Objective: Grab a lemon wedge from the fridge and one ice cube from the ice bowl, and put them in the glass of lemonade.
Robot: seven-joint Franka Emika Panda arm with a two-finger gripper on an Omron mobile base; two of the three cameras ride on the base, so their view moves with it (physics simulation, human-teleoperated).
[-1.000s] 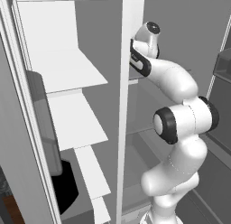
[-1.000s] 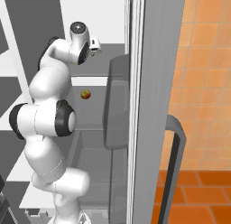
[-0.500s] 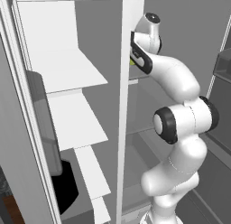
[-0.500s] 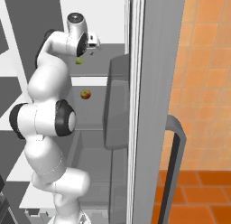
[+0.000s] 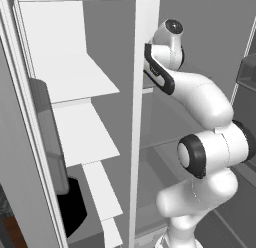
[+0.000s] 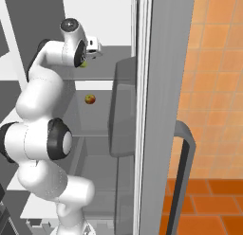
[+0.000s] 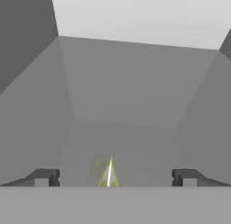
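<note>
The fridge (image 5: 141, 117) stands open, and my arm reaches up into its upper right compartment. The lemon wedge (image 7: 108, 175), a tiny yellow-green sliver, lies on the grey shelf. In the hand view it sits just ahead of my gripper (image 7: 115, 178), between the two dark fingertips (image 7: 45, 177), which stand far apart and touch nothing. From the right base view the lemon wedge (image 6: 84, 64) peeks out just under the hand (image 6: 90, 45). In the left base view the wrist (image 5: 167, 37) is beside the centre divider, which hides the fingers.
A small red-yellow fruit (image 6: 90, 99) lies on the shelf below. The right door's bin (image 6: 123, 106) juts in close beside the arm. White shelves line the left compartment and a dark box (image 5: 50, 137) the left door. Orange tiles (image 6: 213, 87) lie beyond the right door.
The hand has risen and drawn back within the upper compartment, bringing the lemon wedge into sight beneath it. The jaws have spread a little wider.
</note>
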